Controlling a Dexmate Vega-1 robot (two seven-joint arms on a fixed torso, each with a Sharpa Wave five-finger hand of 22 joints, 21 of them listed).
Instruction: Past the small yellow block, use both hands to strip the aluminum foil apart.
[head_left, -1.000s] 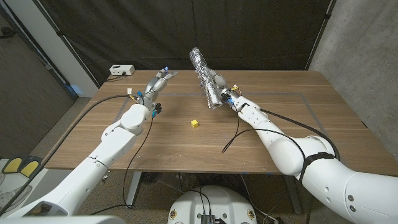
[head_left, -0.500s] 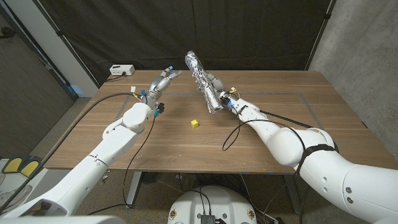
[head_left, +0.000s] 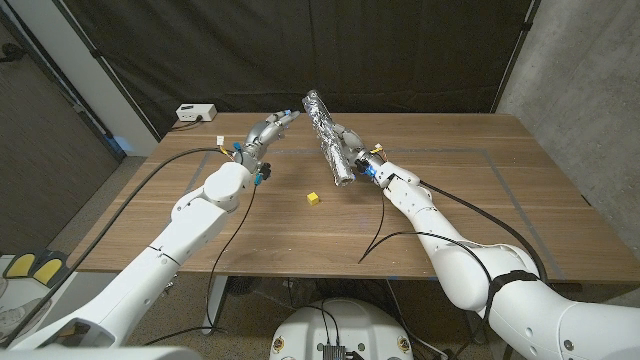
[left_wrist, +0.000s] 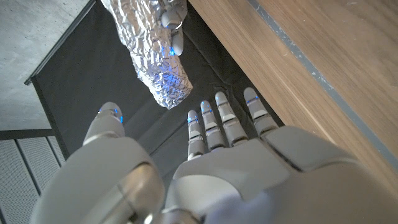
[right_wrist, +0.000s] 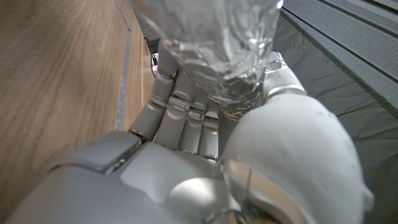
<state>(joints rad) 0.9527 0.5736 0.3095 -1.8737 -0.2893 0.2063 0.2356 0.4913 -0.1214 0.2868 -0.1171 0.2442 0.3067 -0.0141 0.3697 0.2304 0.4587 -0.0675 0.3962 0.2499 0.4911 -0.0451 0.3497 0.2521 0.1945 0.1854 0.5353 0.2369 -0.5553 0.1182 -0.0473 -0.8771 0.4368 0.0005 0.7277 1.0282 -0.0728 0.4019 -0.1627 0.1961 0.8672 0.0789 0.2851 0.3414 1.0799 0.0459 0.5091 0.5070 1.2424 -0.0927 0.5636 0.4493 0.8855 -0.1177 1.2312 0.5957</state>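
Left hand (head_left: 272, 128) has moved closer to the foil roll (head_left: 328, 138), fingers spread, holding nothing, just short of its far tip. Small yellow block (head_left: 313, 199) sits on the table (head_left: 500, 200) nearest; beyond it right hand (head_left: 347, 140) grips the tilted, raised roll, fingers wrapped around it.

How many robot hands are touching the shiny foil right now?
1. The right hand grips the aluminum foil roll above the table. The left hand is open close to the roll's far end, with a gap between them.
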